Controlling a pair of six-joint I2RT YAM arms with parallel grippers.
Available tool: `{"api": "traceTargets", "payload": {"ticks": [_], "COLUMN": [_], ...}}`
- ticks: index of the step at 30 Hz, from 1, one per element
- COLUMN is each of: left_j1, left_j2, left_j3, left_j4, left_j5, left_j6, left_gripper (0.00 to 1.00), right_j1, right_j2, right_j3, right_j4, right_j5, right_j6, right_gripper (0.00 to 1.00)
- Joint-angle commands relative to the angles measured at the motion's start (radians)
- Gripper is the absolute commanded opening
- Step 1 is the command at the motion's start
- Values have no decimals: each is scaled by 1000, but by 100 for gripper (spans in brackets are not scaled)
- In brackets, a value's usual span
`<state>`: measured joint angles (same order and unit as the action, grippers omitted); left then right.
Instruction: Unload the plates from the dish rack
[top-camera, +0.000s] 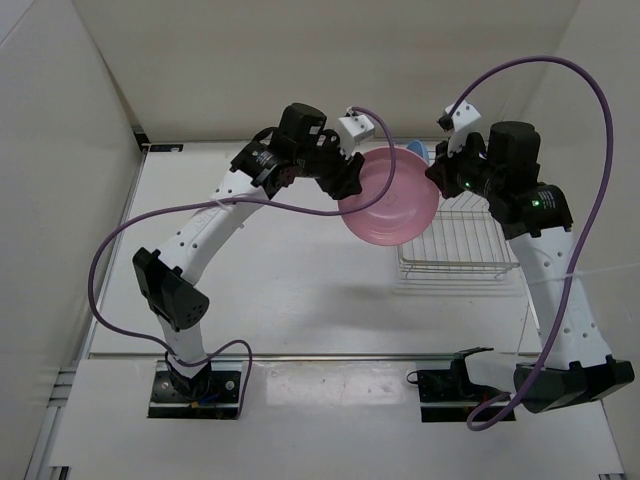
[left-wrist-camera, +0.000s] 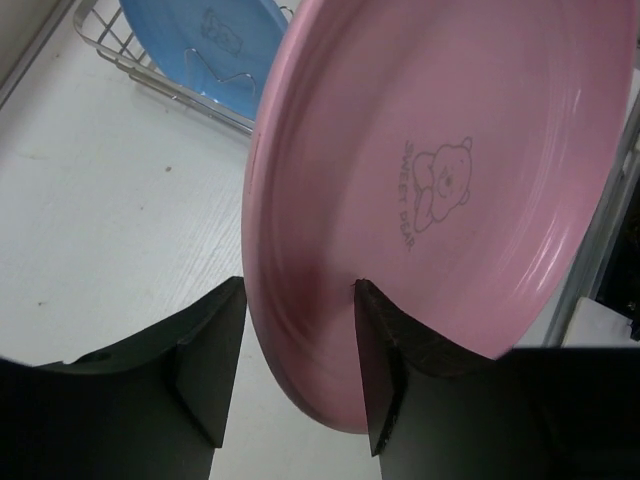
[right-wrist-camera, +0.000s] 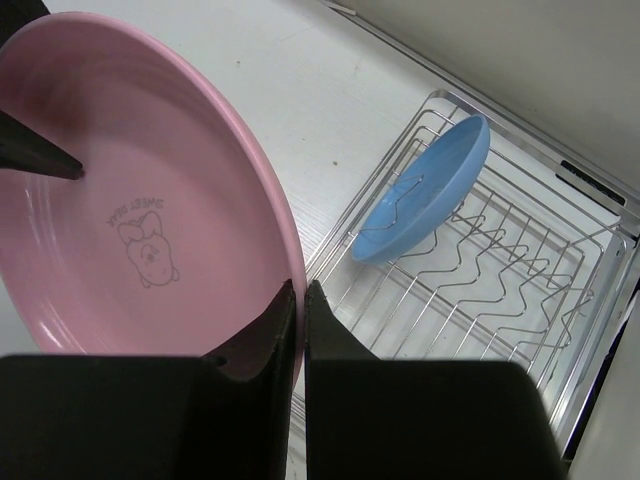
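Both raised: left claw (left-wrist-camera: 297, 290) straddles, right claw (right-wrist-camera: 300, 290) pinches pink plate (right-wrist-camera: 150, 150).

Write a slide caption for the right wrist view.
Right gripper clamps the pink plate; blue plate leans in rack.

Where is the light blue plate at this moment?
In the right wrist view, the light blue plate leans in the slots at the far end of the dish rack, to the right of the pink plate.

White arm links (top-camera: 215, 215) with black joints (top-camera: 170, 290); looping purple cables (top-camera: 93, 280); green lights (top-camera: 536, 202); matte black gripper fingers (left-wrist-camera: 200, 350)
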<state>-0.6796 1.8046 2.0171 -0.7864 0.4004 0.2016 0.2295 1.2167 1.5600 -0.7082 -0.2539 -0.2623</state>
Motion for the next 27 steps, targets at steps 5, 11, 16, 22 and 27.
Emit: {"api": "traceTargets", "payload": {"ticks": [5,11,16,22,27], "left_j1": [-6,-6,-6,-6,-6], "left_j2": [-19,-39,-39,-39,-53], "left_j3": [26,26,46,46,-7], "left_j4": [-4,-4,-4,6,30], "left_j5": [-28,-52,-74,-84,-84], "left_j6": [9,18,18,18,-1], "left_gripper": [50,55,50,11,11], "right_j1": [-2,-2,-2,-2,-2], "right_j2": [-31,-31,-31,-31,-31], "right_j3": [14,-6,-15,-26,-54], "right_j4": [29,38,38,38,59], "right_j5": [-15,7,18,9,8], "right_j6": [23,14,14,5,5], "right_gripper": [1,1,1,1,24]}}
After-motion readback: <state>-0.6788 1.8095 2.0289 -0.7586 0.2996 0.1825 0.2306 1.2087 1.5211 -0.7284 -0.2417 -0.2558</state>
